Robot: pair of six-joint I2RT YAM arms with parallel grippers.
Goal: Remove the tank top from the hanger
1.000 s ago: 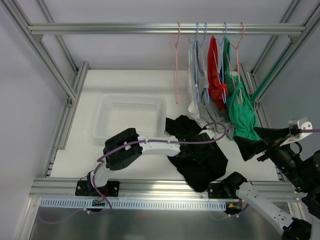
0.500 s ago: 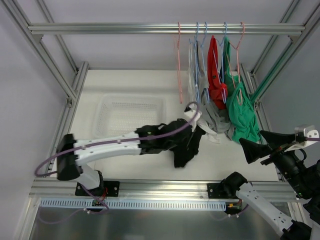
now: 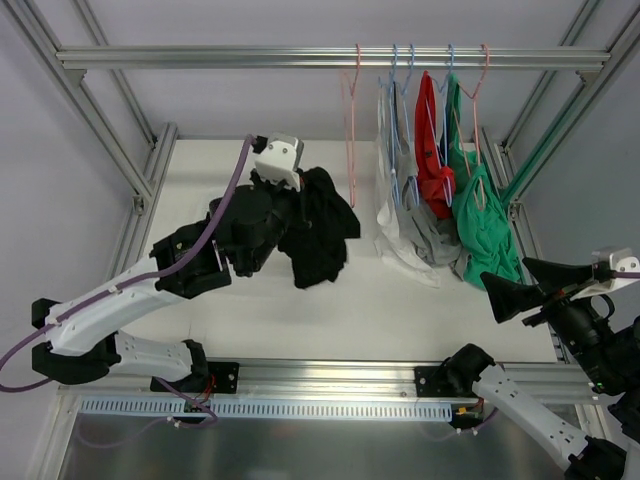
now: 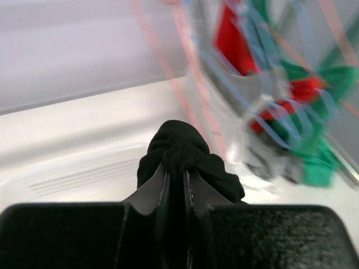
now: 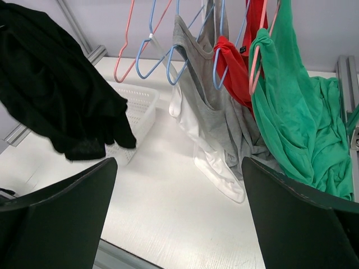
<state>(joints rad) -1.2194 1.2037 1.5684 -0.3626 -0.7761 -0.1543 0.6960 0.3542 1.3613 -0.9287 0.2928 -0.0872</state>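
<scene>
A black tank top hangs bunched from my left gripper, free of any hanger and raised over the back left of the table. In the left wrist view the jaws of the left gripper are shut on a knot of the black cloth. The right wrist view has the black top dangling at upper left. An empty pink hanger hangs on the rail. My right gripper waits open at the right edge, fingers wide apart around bare table.
White, grey, red and green tops hang on blue and pink hangers at the right of the rail. A white mesh basket sits under the black top. Aluminium frame posts border the table.
My left gripper has closed on the black top and swung it from the front middle of the table up and back to the left, over the basket. The right arm has barely moved.
</scene>
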